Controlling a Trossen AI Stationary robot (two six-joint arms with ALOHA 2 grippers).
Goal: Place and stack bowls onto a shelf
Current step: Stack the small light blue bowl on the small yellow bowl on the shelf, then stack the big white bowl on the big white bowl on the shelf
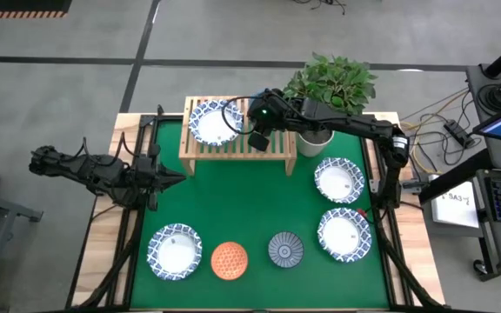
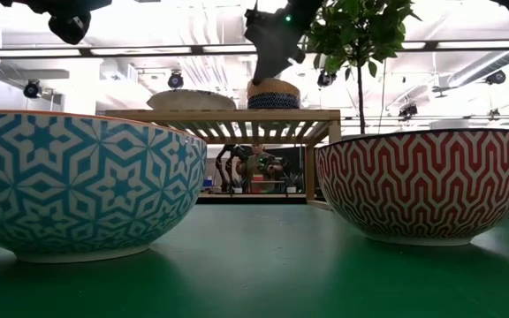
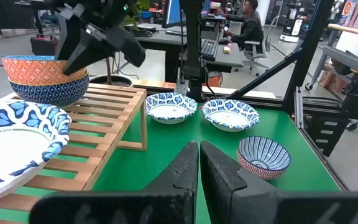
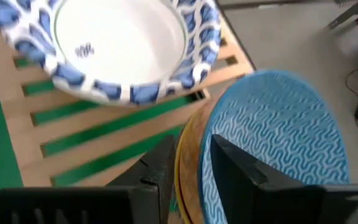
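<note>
Straddling the rim of a yellow-orange bowl [image 4: 188,155], the right tool [image 4: 191,165] has one finger outside and one inside against the light blue lining, jaws part open, so whether it grips is unclear. That bowl is nested in a dark blue bowl [image 3: 45,90] on the shelf [image 1: 237,149], beside a wide white bowl [image 1: 213,121]. Lifting away at a slant could drag the rim, tip the stack or nudge it off the slats. Over the desk's left side the left tool [image 1: 170,178] waits, closed and empty.

Bright overhead ceiling light; right wrist view blurred, perhaps from closeness.
</note>
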